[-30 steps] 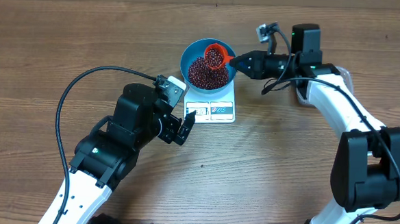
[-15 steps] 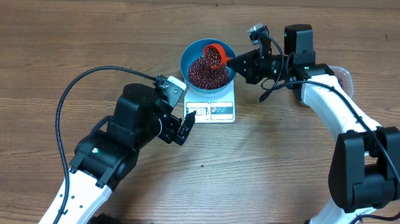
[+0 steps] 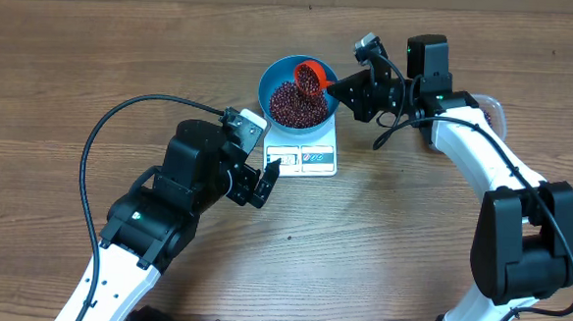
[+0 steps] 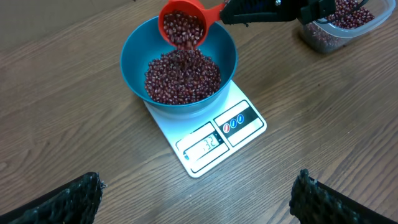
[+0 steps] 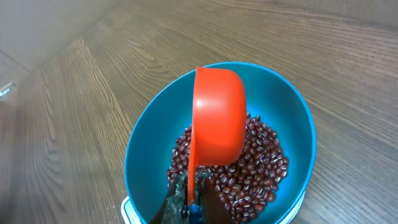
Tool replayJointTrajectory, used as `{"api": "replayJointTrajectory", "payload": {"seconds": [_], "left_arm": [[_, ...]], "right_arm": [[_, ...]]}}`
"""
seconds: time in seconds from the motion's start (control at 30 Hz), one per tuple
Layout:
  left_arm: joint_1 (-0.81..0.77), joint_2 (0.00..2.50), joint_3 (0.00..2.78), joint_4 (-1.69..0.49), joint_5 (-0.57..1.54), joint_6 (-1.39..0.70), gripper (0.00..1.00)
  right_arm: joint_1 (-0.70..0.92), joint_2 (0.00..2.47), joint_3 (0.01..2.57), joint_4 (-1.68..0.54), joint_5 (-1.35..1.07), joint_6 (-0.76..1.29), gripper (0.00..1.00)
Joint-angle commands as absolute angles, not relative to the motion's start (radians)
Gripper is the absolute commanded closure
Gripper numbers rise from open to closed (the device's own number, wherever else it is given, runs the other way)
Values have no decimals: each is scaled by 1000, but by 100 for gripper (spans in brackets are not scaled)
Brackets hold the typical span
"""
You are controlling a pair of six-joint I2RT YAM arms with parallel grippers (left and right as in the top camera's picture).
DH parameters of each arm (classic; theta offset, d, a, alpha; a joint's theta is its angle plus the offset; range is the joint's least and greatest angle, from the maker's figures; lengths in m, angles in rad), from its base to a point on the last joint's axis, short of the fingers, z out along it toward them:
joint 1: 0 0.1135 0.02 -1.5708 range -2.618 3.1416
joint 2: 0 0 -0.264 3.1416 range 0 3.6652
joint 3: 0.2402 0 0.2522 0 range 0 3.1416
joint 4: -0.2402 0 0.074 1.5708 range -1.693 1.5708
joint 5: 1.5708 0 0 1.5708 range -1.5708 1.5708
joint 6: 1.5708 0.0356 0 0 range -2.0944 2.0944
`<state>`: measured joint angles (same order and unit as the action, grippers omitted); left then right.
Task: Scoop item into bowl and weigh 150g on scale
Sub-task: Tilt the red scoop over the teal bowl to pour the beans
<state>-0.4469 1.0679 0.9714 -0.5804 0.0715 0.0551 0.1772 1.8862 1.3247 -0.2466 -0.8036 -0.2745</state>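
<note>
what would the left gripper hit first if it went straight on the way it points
The open left gripper would most likely meet the scale at its display edge, with the bowl just behind; depth is unclear.

left pincer [image 3: 259, 182]: jaws wide apart, arm folded | right pincer [image 3: 339, 88]: clamped tight, arm extended forward

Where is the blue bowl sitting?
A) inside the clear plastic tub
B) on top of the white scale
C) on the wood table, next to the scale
B: the blue bowl, filled with beans, rests right on the white scale.
</note>
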Motion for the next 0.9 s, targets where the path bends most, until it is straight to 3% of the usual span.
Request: {"api": "replayJointTrajectory", "payload": {"seconds": [0.0,0.87], "left_arm": [[-445,1074,992,-580,78,45,0],[-445,1074,992,-580,78,45,0]], "right_arm": [[179,1893,1329,-233,-801,-324,96],[179,1893,1329,-221,-801,-589,96]]}}
